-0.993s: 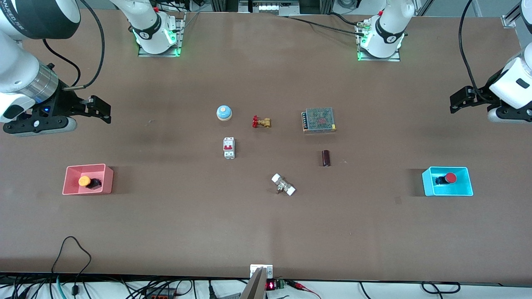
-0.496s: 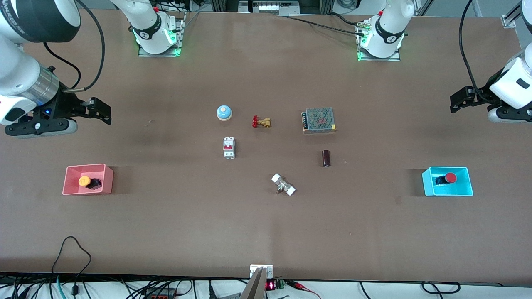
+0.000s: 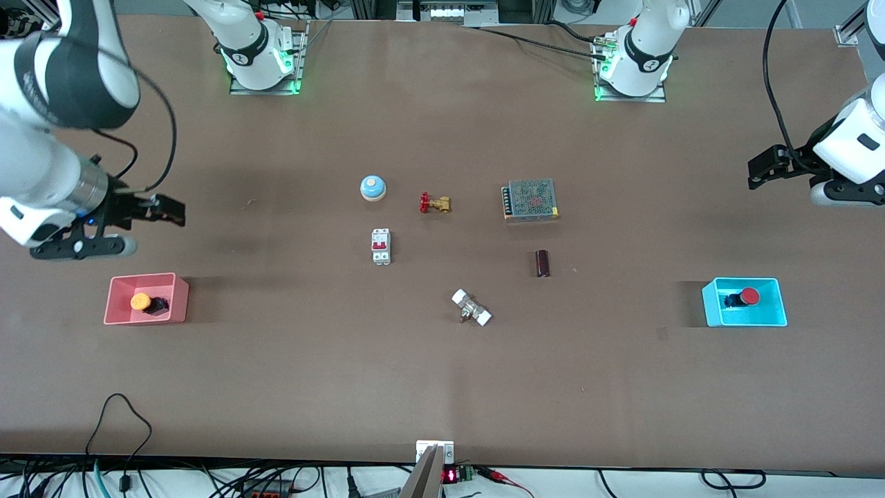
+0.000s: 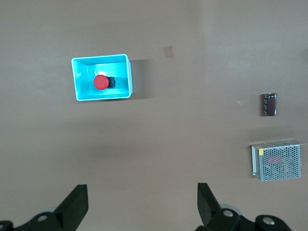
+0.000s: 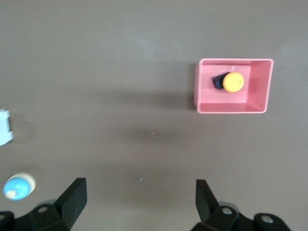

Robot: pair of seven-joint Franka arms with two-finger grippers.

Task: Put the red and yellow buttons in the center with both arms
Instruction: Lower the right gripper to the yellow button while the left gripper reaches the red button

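Note:
The yellow button lies on its side in the pink tray at the right arm's end of the table. The red button lies in the cyan tray at the left arm's end. My right gripper is open and empty in the air, over the table beside the pink tray. Its wrist view shows the yellow button in the tray. My left gripper is open and empty, up over the table near the cyan tray. Its wrist view shows the red button in its tray. The brown tabletop's center holds several objects.
Around the middle lie a blue dome bell, a red-handled brass valve, a mesh-topped power supply, a white breaker, a dark cylinder and a white-ended fitting.
My right arm has swung lower and its gripper has come closer to the pink tray. My left arm has hardly moved. Both buttons stay in their trays.

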